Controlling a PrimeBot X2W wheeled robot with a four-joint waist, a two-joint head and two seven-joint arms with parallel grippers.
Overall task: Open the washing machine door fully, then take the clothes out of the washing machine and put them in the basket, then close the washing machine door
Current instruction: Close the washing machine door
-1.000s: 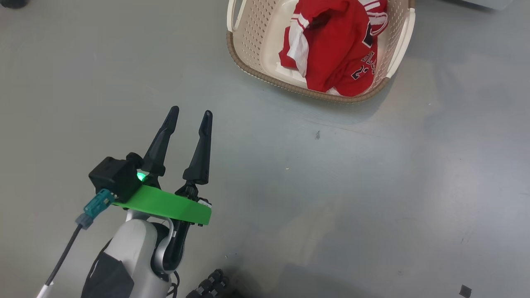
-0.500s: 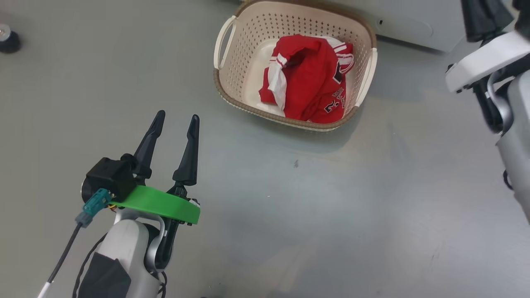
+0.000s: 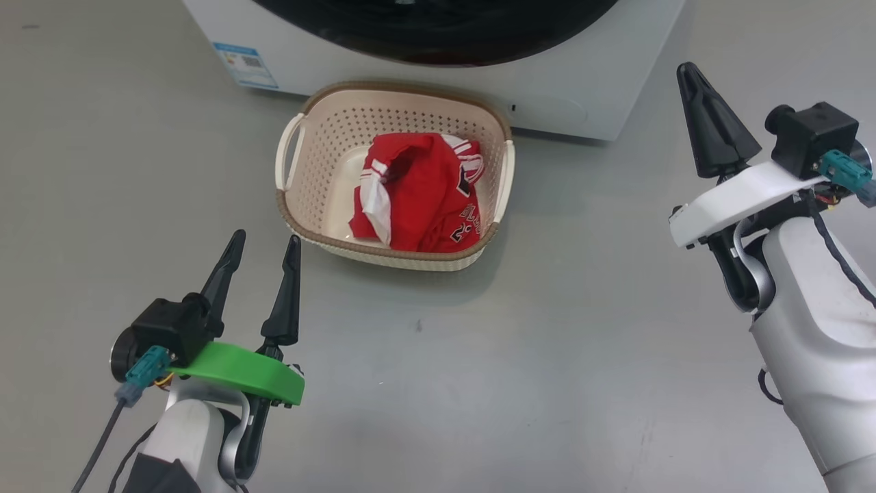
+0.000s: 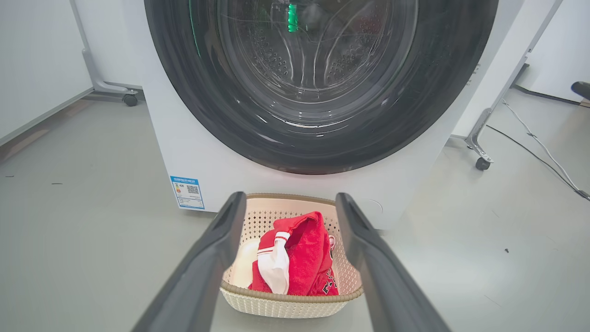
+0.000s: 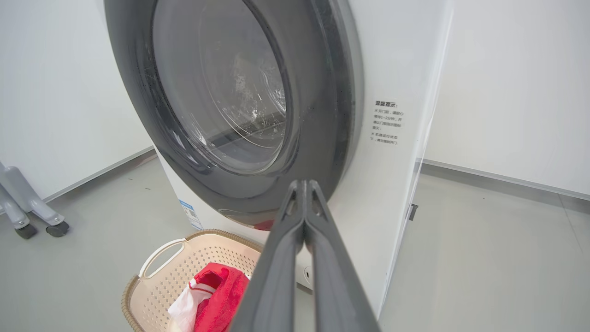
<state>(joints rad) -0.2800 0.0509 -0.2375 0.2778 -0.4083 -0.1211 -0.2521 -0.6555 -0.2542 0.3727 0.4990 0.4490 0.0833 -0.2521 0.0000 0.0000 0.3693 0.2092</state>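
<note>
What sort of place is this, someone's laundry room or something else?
Probably a test room or lab dressed as a laundry corner, not a home. The washing machine and basket of clothes stand on a bare grey floor, among plain white panels on wheeled legs, with a loose cable.

The floor (image 3: pixel 547 342) is viewed steeply from above, with the basket (image 3: pixel 404 259) at upper centre; the door (image 4: pixel 318 152) is faced closely from both wrists (basket shared).
</note>
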